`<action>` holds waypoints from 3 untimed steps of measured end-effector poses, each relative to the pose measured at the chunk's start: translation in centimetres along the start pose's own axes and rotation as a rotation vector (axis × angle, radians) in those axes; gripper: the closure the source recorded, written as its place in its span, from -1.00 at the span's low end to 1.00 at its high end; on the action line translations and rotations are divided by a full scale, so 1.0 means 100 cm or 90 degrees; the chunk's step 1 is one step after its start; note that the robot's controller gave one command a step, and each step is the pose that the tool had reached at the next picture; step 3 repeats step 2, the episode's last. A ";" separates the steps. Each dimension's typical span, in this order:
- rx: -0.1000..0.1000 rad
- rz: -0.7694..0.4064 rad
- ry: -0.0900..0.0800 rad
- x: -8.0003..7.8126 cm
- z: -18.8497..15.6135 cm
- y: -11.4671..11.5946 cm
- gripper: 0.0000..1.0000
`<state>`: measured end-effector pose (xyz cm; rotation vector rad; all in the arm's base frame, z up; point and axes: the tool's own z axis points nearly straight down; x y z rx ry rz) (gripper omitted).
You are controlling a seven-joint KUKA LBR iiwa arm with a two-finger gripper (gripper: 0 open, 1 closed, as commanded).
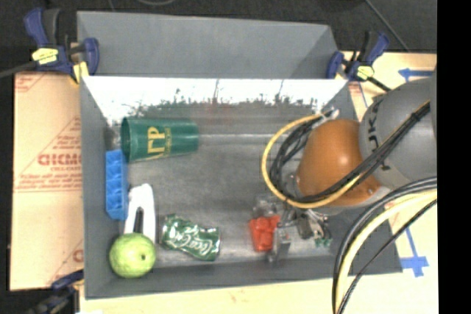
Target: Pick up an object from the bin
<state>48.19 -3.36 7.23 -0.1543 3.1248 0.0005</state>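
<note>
Fingers sit low with a small red lumpy object just beside them, probably the target; can't tell if they're open or closed.

The bin is dull grey metal, its floor scuffed. Far left, the green cup looks smooth plastic; the blue block studded plastic. The crushed green can is crinkled, shiny metal; the apple smooth.
</note>
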 end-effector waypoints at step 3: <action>0.000 0.003 0.008 -0.015 -0.062 -0.007 1.00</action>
